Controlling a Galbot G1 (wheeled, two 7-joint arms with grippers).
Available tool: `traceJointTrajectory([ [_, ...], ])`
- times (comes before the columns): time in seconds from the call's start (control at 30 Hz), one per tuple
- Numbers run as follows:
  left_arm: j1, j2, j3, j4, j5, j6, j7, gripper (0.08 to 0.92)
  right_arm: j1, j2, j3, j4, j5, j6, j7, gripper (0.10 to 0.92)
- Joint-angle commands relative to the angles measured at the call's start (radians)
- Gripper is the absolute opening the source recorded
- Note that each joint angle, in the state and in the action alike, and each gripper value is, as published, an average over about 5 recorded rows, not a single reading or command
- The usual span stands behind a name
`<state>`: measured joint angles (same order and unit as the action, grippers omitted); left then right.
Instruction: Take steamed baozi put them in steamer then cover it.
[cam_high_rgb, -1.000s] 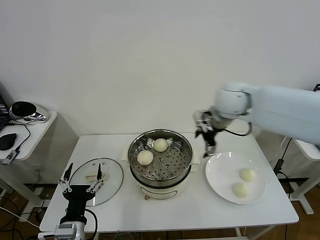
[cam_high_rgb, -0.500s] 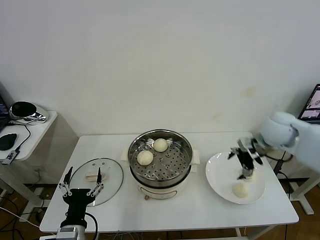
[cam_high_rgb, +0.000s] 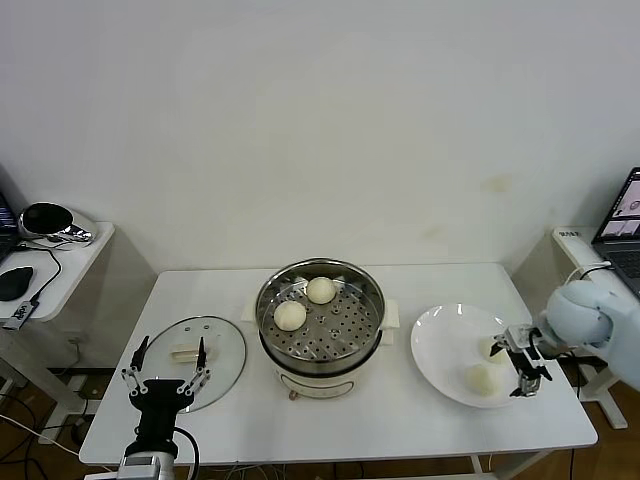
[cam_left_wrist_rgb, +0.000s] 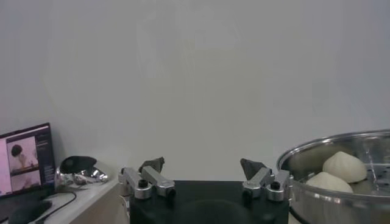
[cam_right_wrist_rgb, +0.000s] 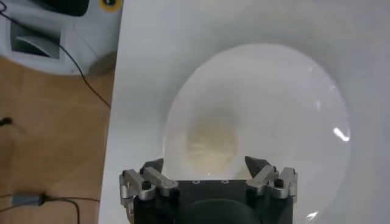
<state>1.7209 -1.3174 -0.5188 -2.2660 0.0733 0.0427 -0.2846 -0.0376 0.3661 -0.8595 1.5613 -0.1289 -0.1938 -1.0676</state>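
The steamer (cam_high_rgb: 320, 350) stands mid-table with two baozi (cam_high_rgb: 321, 290) (cam_high_rgb: 290, 315) on its perforated tray; it also shows in the left wrist view (cam_left_wrist_rgb: 341, 201). Two more baozi (cam_high_rgb: 482, 378) (cam_high_rgb: 490, 347) lie on a white plate (cam_high_rgb: 440, 350) at the right. My right gripper (cam_high_rgb: 521, 362) is open at the plate's right rim, close to these buns. In the right wrist view one bun (cam_right_wrist_rgb: 210, 145) lies just ahead of the open gripper (cam_right_wrist_rgb: 205, 164). The glass cover (cam_high_rgb: 225, 350) lies flat on the table at the left. My left gripper (cam_high_rgb: 166, 368) is open, held high over the cover's near edge.
A side table (cam_high_rgb: 70, 260) at far left holds a black-and-chrome object (cam_high_rgb: 50, 222) and a mouse (cam_high_rgb: 14, 282). A laptop (cam_high_rgb: 622, 225) sits at the far right edge. The table's front edge runs just below both grippers.
My right gripper swung from beside the steamer over to the plate and came down at its right rim by the two buns. The left gripper shifted slightly.
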Motion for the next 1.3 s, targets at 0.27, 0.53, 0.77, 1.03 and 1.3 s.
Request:
traceJointTrajectory([
  [0.27, -0.001, 0.000, -0.004, 0.003, -0.001, -0.002, 0.000, 0.823, -0.099, 0.078, 0.065, -0.101, -0.054, 0.005, 0.066, 0.823],
  [0.53, -0.004, -0.001, -0.004, 0.008, -0.001, -0.002, -0.001, 0.823, -0.112, 0.107, 0.068, -0.131, -0.056, -0.002, 0.075, 0.810],
  [0.77, -0.006, -0.001, -0.004, 0.008, -0.001, -0.002, 0.000, 0.823, -0.124, 0.119, 0.076, -0.138, -0.050, -0.011, 0.078, 0.716],
  [1.03, -0.004, -0.001, -0.004, 0.004, -0.001, -0.002, 0.000, 0.823, -0.134, 0.128, 0.081, -0.138, -0.046, -0.022, 0.073, 0.624],
  [1.3, -0.004, -0.002, -0.004, 0.000, -0.001, -0.002, -0.001, 0.823, -0.114, 0.117, 0.084, -0.134, -0.035, -0.020, 0.055, 0.564],
])
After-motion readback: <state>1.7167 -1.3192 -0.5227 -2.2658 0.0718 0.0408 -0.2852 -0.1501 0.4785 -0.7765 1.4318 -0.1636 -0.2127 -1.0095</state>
